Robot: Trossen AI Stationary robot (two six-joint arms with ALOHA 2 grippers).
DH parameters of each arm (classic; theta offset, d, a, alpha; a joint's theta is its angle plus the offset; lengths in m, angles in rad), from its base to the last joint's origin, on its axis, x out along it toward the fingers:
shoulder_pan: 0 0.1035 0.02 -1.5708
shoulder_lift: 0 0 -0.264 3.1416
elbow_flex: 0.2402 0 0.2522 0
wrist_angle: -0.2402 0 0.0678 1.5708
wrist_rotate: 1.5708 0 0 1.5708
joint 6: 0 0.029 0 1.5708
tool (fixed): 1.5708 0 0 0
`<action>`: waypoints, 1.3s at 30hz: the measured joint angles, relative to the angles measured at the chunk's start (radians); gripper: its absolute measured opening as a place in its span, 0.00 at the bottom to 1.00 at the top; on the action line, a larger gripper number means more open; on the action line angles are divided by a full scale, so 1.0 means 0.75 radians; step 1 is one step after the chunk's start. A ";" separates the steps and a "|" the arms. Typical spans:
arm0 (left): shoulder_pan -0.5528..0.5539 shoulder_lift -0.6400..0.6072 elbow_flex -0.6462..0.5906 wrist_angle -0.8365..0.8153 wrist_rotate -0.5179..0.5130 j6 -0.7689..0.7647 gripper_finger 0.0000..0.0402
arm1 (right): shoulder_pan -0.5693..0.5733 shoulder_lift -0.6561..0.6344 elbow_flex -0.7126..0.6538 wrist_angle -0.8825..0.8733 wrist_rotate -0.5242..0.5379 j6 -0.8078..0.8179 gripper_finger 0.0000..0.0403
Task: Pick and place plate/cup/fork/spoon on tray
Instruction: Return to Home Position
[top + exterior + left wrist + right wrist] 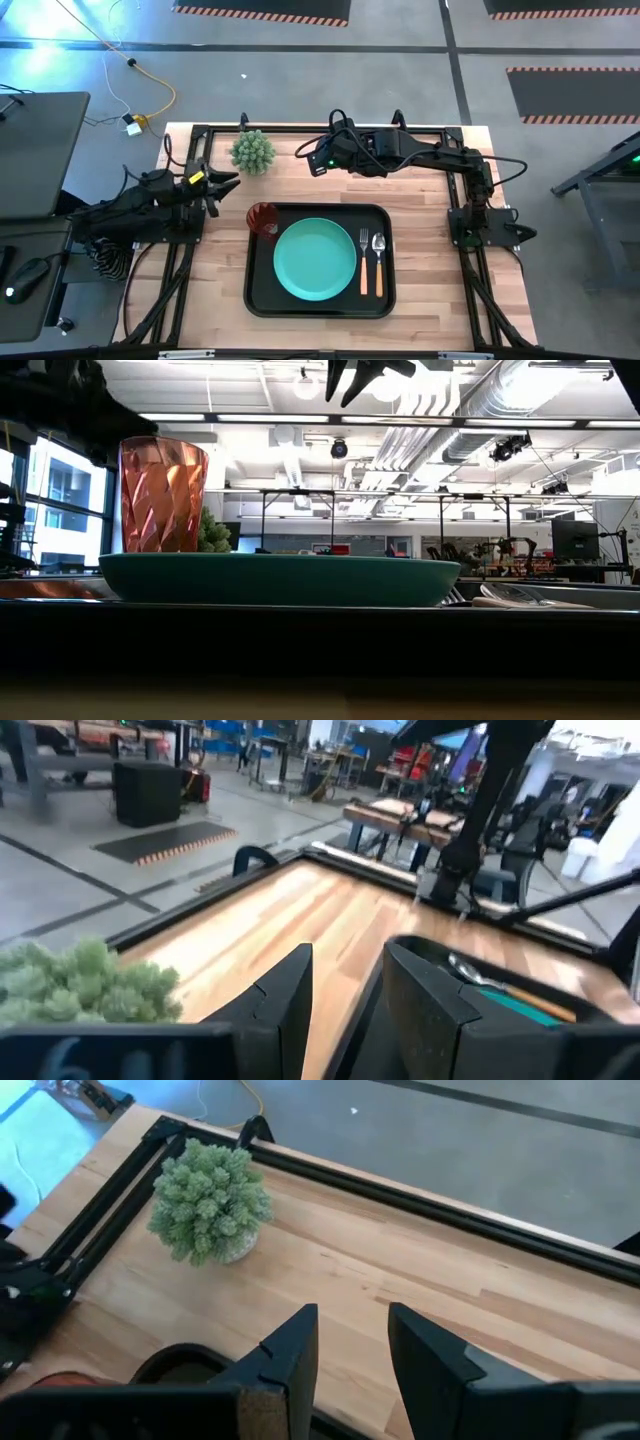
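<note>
On the large black rectangular tray [254, 296], the round teal plate [315, 260] sits centred, translucent red tumbler [262, 218] at 10 o'clock, orange-handled fork [364, 266] and spoon [378, 266] at 3 o'clock. Left gripper [228, 181] and right gripper [305, 153] hover over the bench, jaws released.

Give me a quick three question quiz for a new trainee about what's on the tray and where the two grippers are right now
1. True or false: the fork and the spoon lie side by side on the tray, to the right of the plate in the high view.
2. Where is the cup? A) on the plate B) in the tray's corner nearest the plant C) on bare wood
3. Fill in: the left gripper and the right gripper both hold ____.

Key: 1 true. 2 B. 3 nothing; both are open, off the tray, near the plant.
</note>
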 joint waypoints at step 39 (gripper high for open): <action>0.000 0.001 -0.031 -0.063 -0.155 0.026 0.29 | 0.293 -1.261 -0.887 0.171 0.512 -0.284 0.28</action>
